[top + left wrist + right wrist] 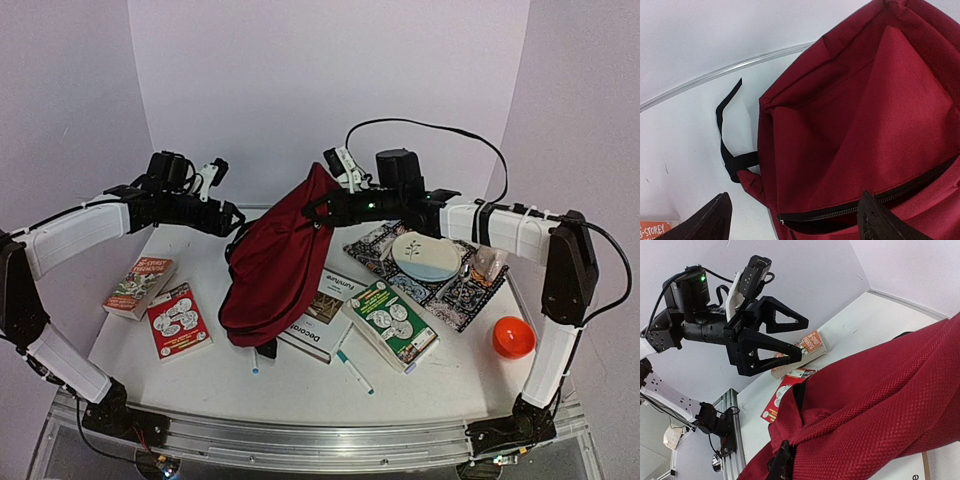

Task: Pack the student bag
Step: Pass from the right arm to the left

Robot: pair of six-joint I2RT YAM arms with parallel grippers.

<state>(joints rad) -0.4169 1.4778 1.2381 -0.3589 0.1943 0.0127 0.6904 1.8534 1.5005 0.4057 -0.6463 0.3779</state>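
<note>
Dark red fabric filled the middle of the bench: the student bag (275, 275) hung tilted from its top corner, its lower end resting on the bench surface and partly covering a white book (325, 320). The right gripper (322, 205) was clenched on the bunched fabric at that top corner, grasping the bag and holding it up. In the right wrist view the cloth (880, 405) gathered into a tight fold by one dark finger (782, 462).

The left gripper (232, 218) hovered just left of the bag, toward the bench's back left corner, jaws released and spread wide, touching nothing. Its 2 fingers (710, 222) framed the bag's open zipper (860, 205), and a black strap (727, 135) trailed from the bag's side onto the bench.

Near the left edge lay 2 books, an orange one (140, 285) and a red one (178, 320). A green book (392, 322) sat right of the bag, with a pen (355, 372) beside it toward the front edge. A patterned cloth (450, 290) at the right back carried a white and blue oval case (426, 256). An orange ball (513, 337) sat at the right edge.
</note>
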